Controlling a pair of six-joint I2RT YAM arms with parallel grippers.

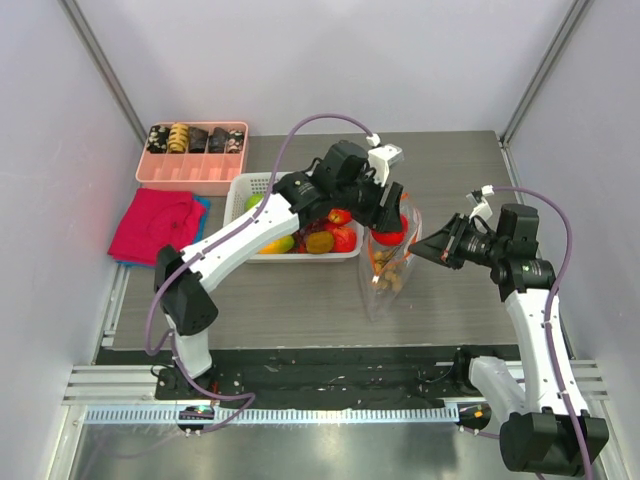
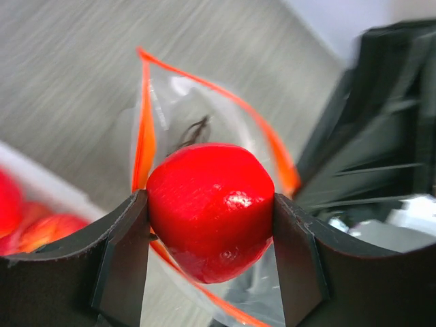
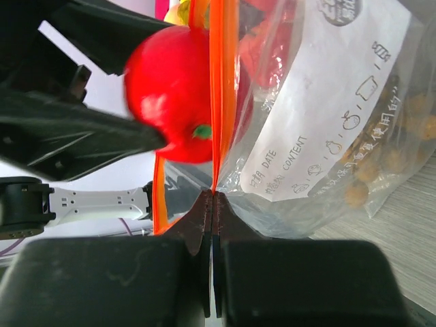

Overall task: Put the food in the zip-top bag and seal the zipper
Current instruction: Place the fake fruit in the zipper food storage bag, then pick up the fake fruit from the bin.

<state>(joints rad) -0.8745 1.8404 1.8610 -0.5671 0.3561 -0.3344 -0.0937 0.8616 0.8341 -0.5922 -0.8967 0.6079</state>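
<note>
My left gripper (image 2: pixel 210 225) is shut on a red round fruit (image 2: pixel 210 208) and holds it right over the open mouth of the zip-top bag (image 1: pixel 385 270). The bag's orange-red zipper (image 2: pixel 143 136) gapes below the fruit. The same fruit (image 3: pixel 170 95) shows against the strip in the right wrist view. My right gripper (image 3: pixel 213 197) is shut on the bag's zipper (image 3: pixel 221 88) edge and holds the bag upright. The tan-yellow berry bunch (image 1: pixel 388 275) lies inside the bag. From above, the left gripper (image 1: pixel 390 222) is over the bag and the right gripper (image 1: pixel 430 243) is at its right edge.
A white lattice basket (image 1: pixel 243 192) behind and left of the bag holds more red, yellow and green fruit. A pink divided tray (image 1: pixel 190 170) with dark and tan rolls stands at the back left. A red cloth (image 1: pixel 155 225) lies left of the basket.
</note>
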